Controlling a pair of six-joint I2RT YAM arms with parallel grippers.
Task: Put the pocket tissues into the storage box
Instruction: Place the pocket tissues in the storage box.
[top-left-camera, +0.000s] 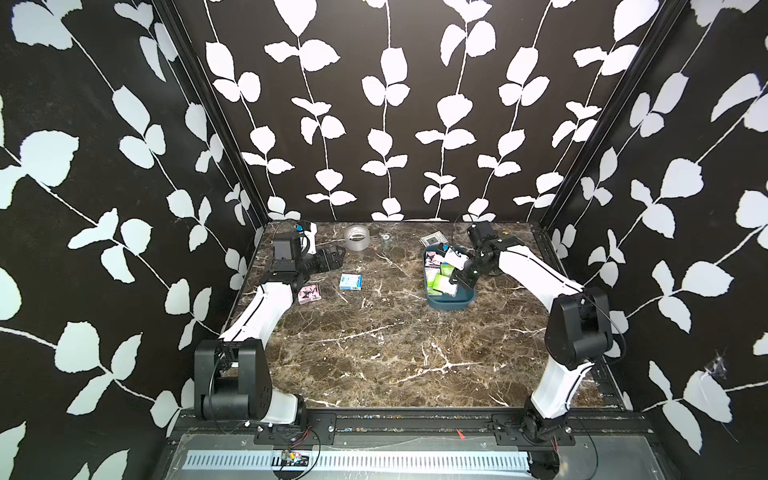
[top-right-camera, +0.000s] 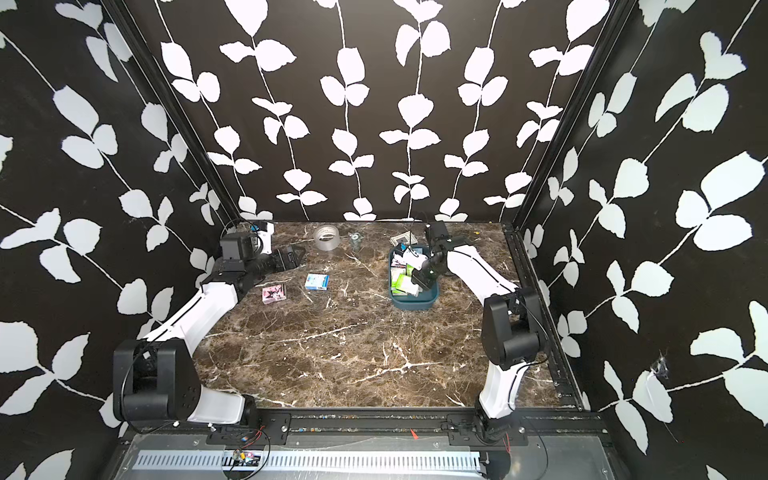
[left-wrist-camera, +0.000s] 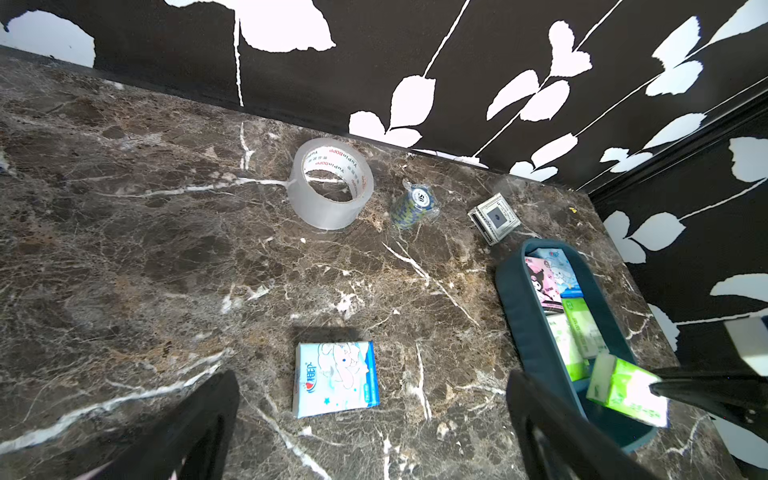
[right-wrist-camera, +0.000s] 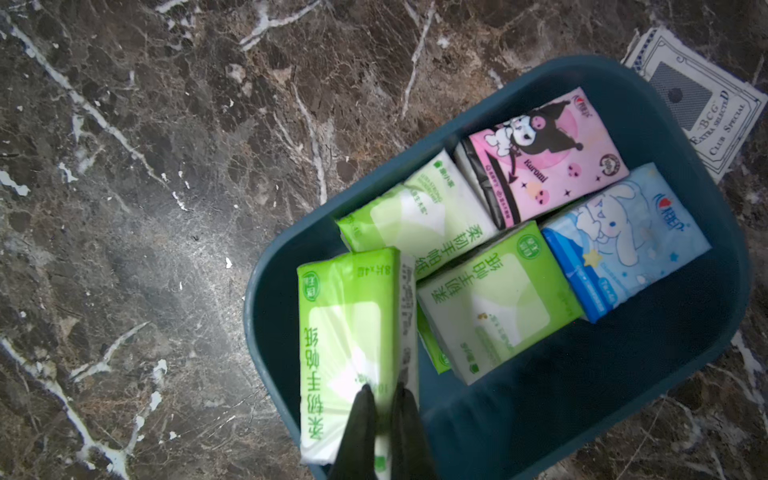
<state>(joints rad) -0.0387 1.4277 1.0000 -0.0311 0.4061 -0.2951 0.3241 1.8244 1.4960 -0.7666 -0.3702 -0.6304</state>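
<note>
since the right tool (right-wrist-camera: 384, 395) is pinched narrow on one end of a green pack (right-wrist-camera: 347, 324) that hangs partly across the rim of the storage box (right-wrist-camera: 266, 299), letting go here could land the pack on that rim and tip it out onto the bench (top-left-camera: 395, 353). with a grip on one end only, the soft pack may also swing or slip if the arm moves fast. several pocket tissues (right-wrist-camera: 536, 158) already lie inside the box, crowded toward one side. bare floor shows beside them, and that looks the safer place to drop into.

two more are not yet in: a blue pack (top-left-camera: 350, 281) and a pink pack (top-left-camera: 309, 292), both flat on the bench and near each other. the left tool (top-left-camera: 337, 257) stands wide and empty high up and behind them.

the middle and front of the bench are open, and the arms are well apart. a card deck (right-wrist-camera: 698, 104) lies just beside the box's far corner, so a careless nudge of the box could push it. a tape roll (top-left-camera: 356, 238) sits by the back wall, apart from the loose packs. the pink pack lies close against the left arm, which may cramp that approach.
</note>
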